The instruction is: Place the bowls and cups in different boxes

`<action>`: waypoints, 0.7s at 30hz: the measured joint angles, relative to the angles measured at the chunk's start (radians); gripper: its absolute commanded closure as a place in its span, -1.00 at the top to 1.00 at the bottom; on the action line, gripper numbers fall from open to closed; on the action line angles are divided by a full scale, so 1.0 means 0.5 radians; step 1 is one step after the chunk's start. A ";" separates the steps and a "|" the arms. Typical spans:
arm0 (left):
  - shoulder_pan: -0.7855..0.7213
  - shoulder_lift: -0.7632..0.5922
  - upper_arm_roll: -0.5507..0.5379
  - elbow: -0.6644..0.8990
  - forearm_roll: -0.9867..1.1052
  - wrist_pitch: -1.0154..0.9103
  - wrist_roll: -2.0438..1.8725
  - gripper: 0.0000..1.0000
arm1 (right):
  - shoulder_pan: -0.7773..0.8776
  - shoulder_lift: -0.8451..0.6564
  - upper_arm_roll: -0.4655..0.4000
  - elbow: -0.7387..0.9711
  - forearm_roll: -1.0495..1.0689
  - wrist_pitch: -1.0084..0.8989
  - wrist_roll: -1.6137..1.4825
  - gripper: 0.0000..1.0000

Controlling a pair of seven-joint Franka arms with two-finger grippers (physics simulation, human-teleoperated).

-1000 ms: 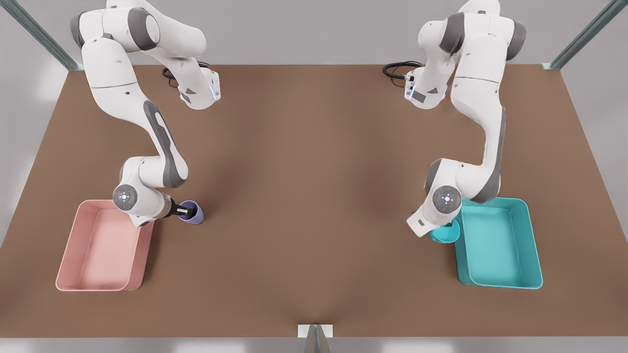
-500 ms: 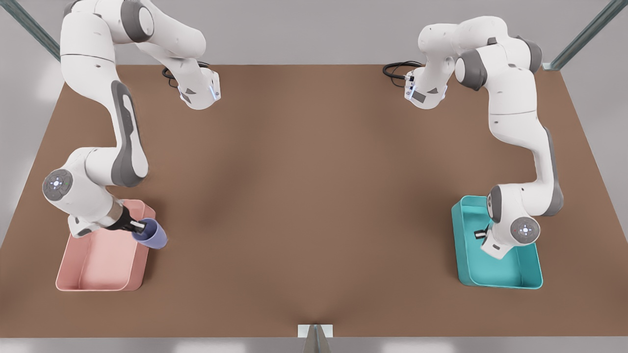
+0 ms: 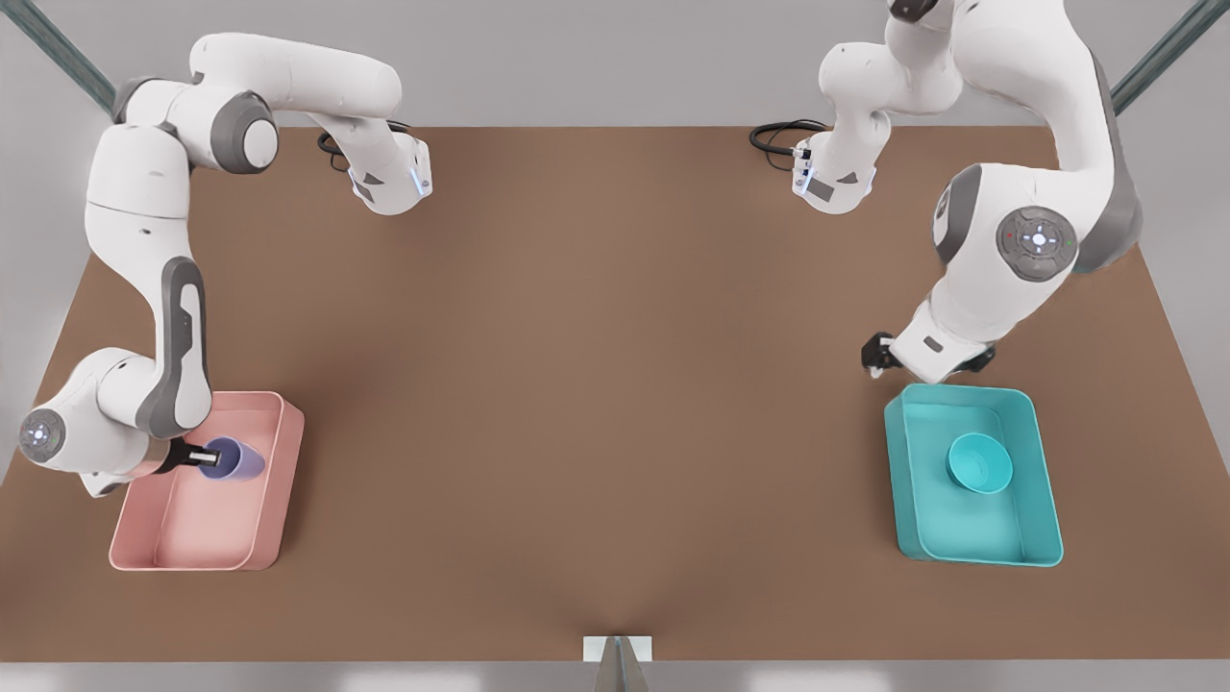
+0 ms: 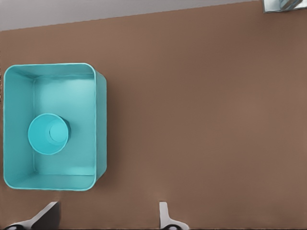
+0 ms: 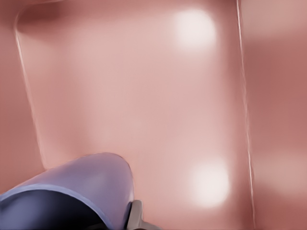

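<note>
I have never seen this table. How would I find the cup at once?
Start at the brown table and go to the pale pink box at the front view's left. Above it, the right tool holds the cup tipped on its side. It is the only lavender thing, taller and narrower than the teal bowl lying in the teal box.

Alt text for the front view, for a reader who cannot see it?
The right gripper holds the cup over the pink box. The bowl sits in the teal box; the left gripper hangs open beyond it.
</note>
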State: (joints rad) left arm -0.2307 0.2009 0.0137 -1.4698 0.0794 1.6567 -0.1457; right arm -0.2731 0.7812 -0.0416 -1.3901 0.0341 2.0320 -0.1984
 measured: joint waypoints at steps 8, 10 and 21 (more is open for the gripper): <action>0.032 0.022 -0.009 0.091 0.000 -0.402 -0.007 1.00 | -0.002 0.023 0.004 0.008 -0.071 0.068 -0.120 1.00; 0.032 0.026 -0.009 0.091 -0.001 -0.441 -0.009 1.00 | 0.002 0.005 0.011 0.012 -0.071 0.069 -0.139 1.00; 0.032 0.027 -0.009 0.092 0.002 -0.521 -0.012 1.00 | 0.166 -0.815 0.070 0.040 -0.002 -0.682 -0.194 1.00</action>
State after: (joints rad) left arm -0.2148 0.2143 0.0092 -1.4240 0.0806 1.3962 -0.1518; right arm -0.1902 0.3739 -0.0063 -1.3703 0.0332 1.6911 -0.2955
